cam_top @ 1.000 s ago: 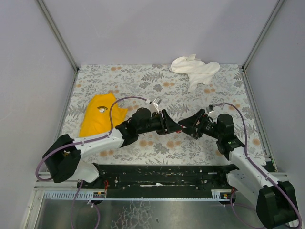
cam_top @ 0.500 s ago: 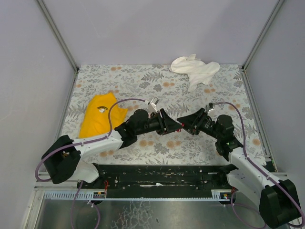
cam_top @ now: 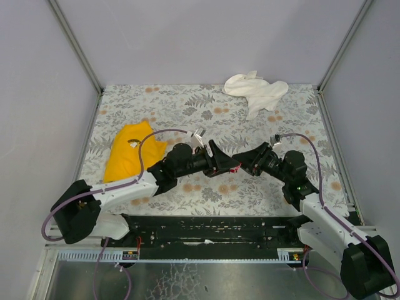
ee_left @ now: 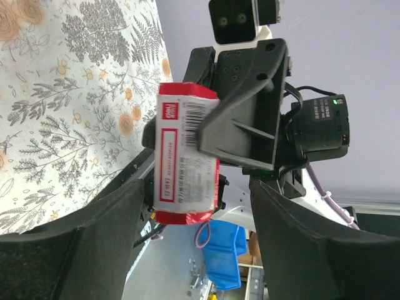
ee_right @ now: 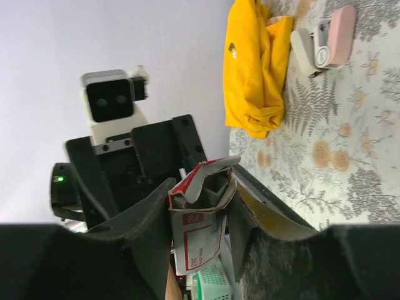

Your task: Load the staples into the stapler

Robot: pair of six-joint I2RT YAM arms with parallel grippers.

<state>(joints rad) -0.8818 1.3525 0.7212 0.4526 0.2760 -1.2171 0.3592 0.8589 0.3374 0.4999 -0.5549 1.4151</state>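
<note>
Counter (cam_top: 187, 100) is carrying a yellow cloth (cam_top: 128, 150) at its left, and both arms are meeting above its middle. The left pincer (cam_top: 229, 165) is letting go of the staples (ee_left: 185, 162), in their red box, clear of the counter. The right pincer (cam_top: 242, 164) is straddling the box's opened end, though I cannot tell whether it is squeezing. The stapler (ee_right: 340, 28) is lying on the counter beside the cloth, well apart from both pincers. Unboxing is seemingly underway. Next, the right pincer is probably needing to keep hold of the box without crushing it as the left one moves away.
</note>
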